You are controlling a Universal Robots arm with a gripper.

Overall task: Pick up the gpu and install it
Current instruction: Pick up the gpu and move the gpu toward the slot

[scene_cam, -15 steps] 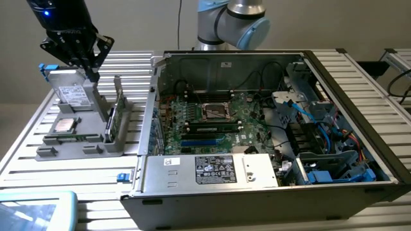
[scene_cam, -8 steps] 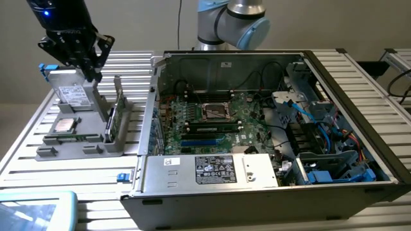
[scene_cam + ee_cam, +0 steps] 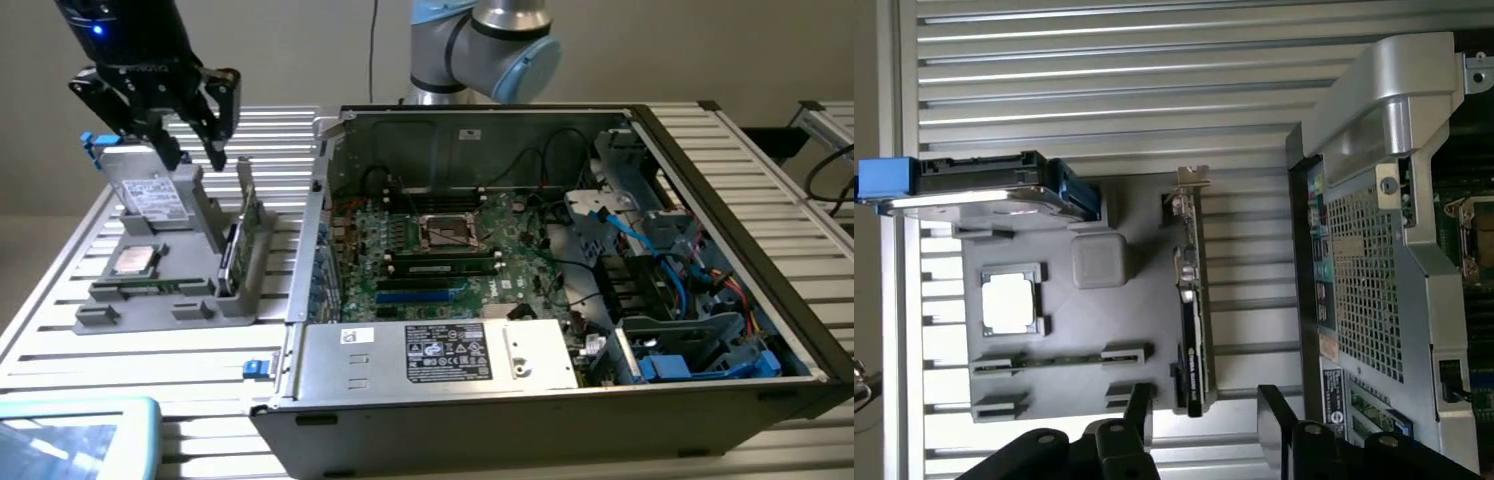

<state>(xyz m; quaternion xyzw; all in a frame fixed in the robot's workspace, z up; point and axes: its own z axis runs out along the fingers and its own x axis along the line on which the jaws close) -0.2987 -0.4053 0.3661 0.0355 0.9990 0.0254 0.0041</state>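
**Exterior view.** The grey parts holder sits on the slatted table, near the table's edge at the exterior view's left. It carries four items:
- The gpu stands on its long edge in a slot along the holder's side nearest the computer case, with its metal bracket end to the rear.
- A hard drive leans at the holder's rear.
- A processor lies flat in front of the drive.
- A memory stick stands on its long edge near the holder's front edge.

The case lies open beside the holder, showing the motherboard and a power supply along its front wall. The holder's side is just beside the case wall, with little bare table between them. The gripper hangs over the holder's rear with its fingers spread and nothing in them. I read the space above the card as unobstructed. A pale blue object occupies the table's front corner.

**Wrist view.** I look straight down on the holder. The gpu is seated on edge in its slot, well apart from the processor and the hard drive. The memory stick stands in its own groove. The gripper is released and empty. The card's end opposite the bracket lines up with the gap between the fingers. I cannot tell how high they stand above it. The perforated case wall runs near the card, parallel to it. Bare table slats extend beyond the holder.
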